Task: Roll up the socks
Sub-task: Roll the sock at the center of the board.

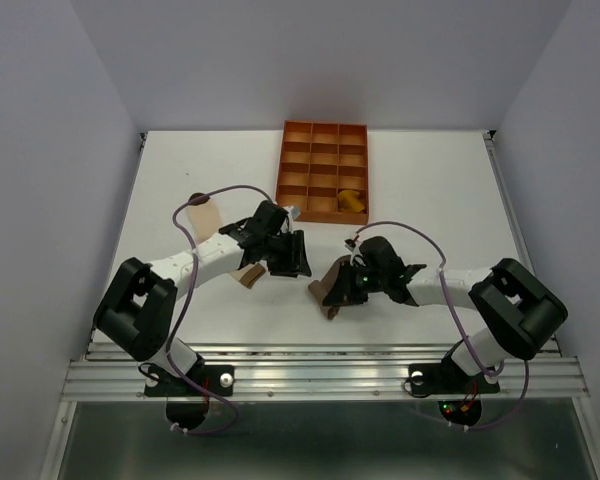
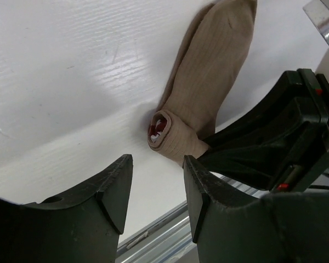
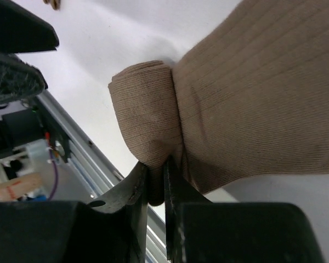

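Observation:
The taupe-brown sock lies on the white table near the front edge, its near end turned into a small roll. My right gripper is shut on that rolled end, with fabric pinched between the jaws. My left gripper hovers just left of the roll, open, with nothing between its fingers. A mustard-yellow sock sits rolled in a compartment of the orange tray. A cream sock lies flat at the left, beside my left arm.
The orange gridded tray stands at the back centre. A tan bit of fabric shows under my left forearm. The metal rail of the table's front edge runs close in front of both grippers.

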